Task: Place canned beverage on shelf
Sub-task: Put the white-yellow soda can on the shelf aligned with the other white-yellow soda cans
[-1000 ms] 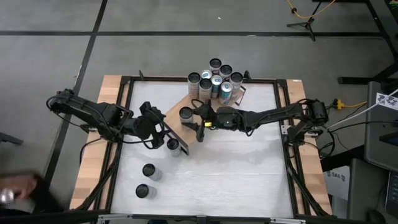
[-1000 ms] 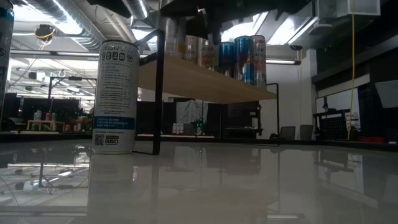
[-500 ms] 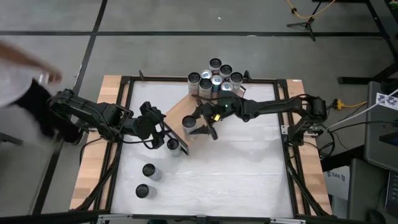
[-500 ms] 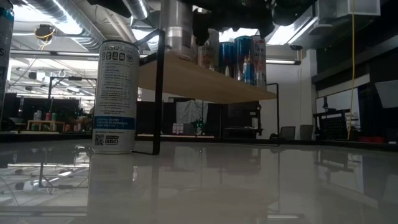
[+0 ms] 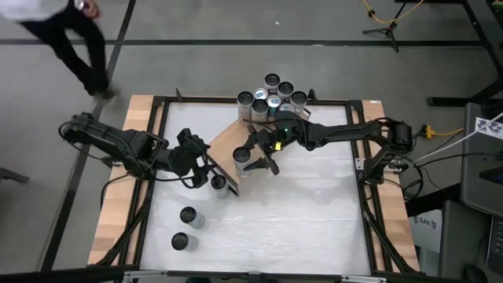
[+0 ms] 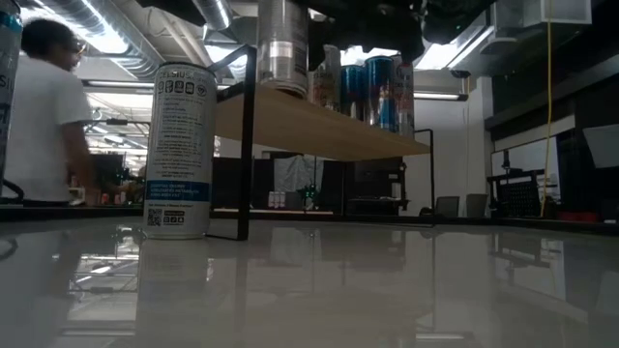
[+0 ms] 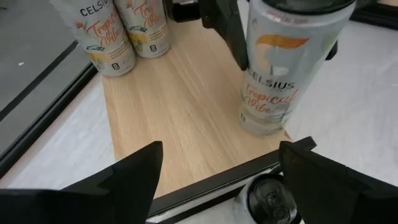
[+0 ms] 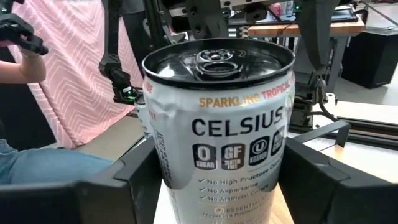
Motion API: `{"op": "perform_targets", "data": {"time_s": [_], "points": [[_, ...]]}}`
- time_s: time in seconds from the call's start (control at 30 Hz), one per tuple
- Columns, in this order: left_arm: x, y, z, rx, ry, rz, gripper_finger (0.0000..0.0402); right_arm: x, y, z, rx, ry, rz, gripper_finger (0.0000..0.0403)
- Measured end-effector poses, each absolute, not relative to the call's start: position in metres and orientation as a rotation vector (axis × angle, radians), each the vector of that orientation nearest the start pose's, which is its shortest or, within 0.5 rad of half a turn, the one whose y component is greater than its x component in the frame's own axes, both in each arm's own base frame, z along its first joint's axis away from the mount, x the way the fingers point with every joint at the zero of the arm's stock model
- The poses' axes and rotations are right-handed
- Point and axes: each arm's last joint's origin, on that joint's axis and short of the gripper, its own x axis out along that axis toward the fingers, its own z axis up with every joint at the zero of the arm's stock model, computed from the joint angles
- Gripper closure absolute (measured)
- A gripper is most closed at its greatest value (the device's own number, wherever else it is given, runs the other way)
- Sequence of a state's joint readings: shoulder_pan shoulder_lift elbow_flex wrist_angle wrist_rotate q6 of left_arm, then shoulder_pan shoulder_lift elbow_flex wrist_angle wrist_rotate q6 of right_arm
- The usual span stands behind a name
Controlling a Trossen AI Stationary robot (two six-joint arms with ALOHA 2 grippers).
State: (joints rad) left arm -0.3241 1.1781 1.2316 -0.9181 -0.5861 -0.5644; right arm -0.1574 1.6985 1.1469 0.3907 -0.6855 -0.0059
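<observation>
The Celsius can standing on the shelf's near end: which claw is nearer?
Right. The right claw straddles the can; the left claw hovers off the shelf end.

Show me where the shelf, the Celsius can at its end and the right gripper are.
shelf [image 7: 180, 112], left wrist view, bare board.
Celsius can [image 7: 273, 81], left wrist view, label.
right gripper [image 5: 253, 163], high view, between fingertips.

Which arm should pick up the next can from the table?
Left. Its open left gripper hovers by the table can at the shelf's end; the right gripper is around the Celsius can on the shelf.
</observation>
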Motion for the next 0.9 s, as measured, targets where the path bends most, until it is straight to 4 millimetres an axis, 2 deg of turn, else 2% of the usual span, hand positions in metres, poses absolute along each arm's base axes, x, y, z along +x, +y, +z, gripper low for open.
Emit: {"op": "perform_targets", "data": {"time_s": [0.4, 0.9], "points": [[0.2162, -0.0558, 0.3529, -0.170, 0.643, 0.441, 0.0088, 0.3813, -0.0423, 0.2735, 0.059, 0.148, 0.498, 0.0116], [0.2162, -0.0557, 0.3529, -0.170, 0.643, 0.442, 0.0088, 0.3813, -0.0425, 0.2734, 0.058, 0.148, 0.498, 0.0113]]}}
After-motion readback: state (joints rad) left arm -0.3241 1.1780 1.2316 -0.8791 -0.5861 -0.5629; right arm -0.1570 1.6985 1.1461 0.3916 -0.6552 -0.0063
